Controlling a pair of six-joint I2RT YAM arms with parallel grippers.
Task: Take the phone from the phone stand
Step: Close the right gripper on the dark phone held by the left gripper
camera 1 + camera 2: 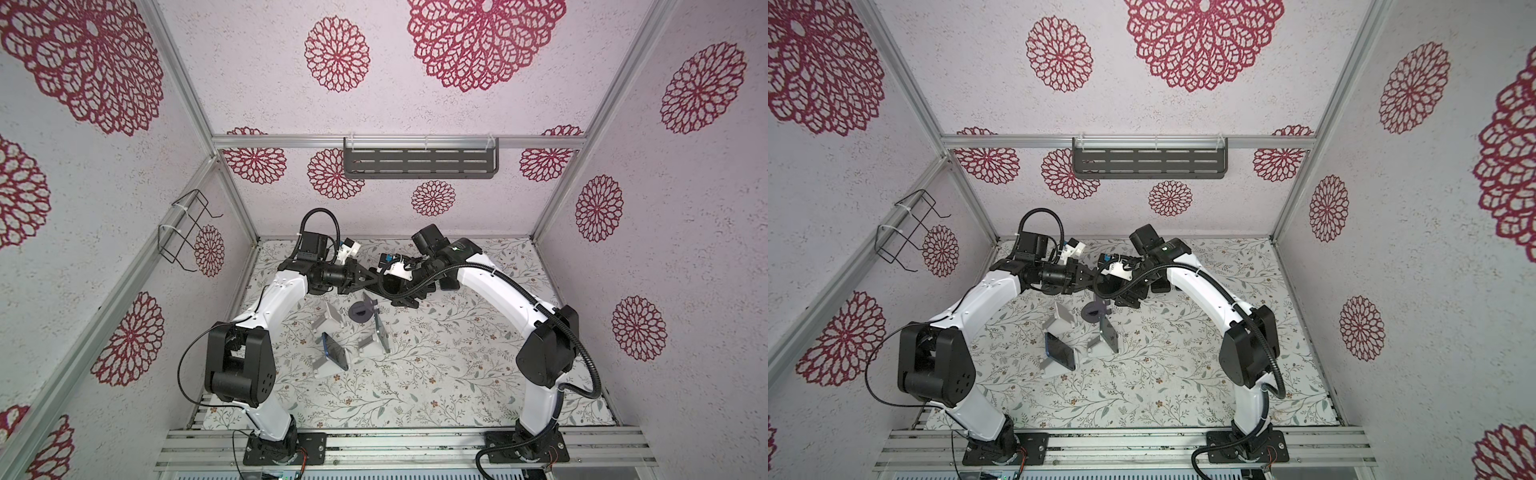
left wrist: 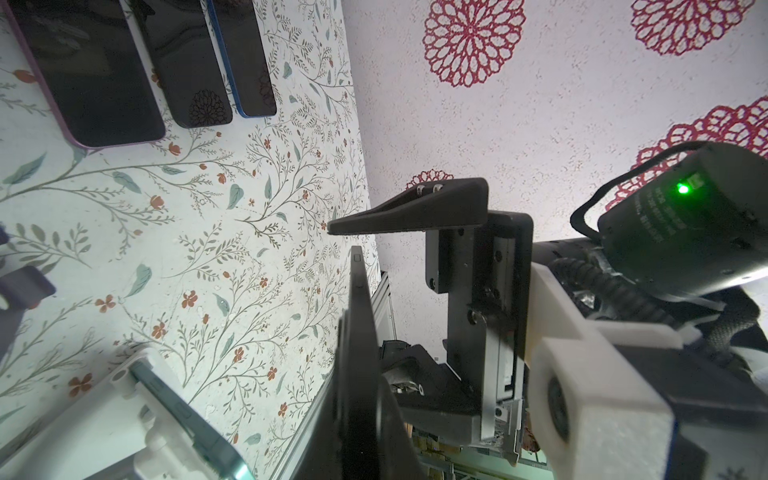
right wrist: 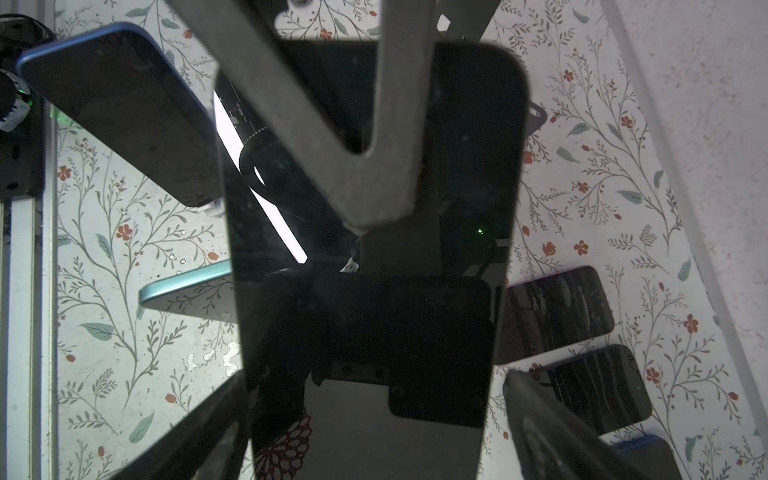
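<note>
While L pincer [image 3: 376, 212] clamps phone [image 3: 457, 166], R pincer [image 3: 376, 372] open, phone btwn its jaws.

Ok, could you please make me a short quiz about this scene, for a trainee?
1. True or false: the left gripper is shut on a phone.
2. The right gripper is: A) shut on that phone, B) open, one finger on each side of it, C) out of view.
3. In the left wrist view, how many other phones lie flat on the table?
Key: 1 true; 2 B; 3 three.
</note>
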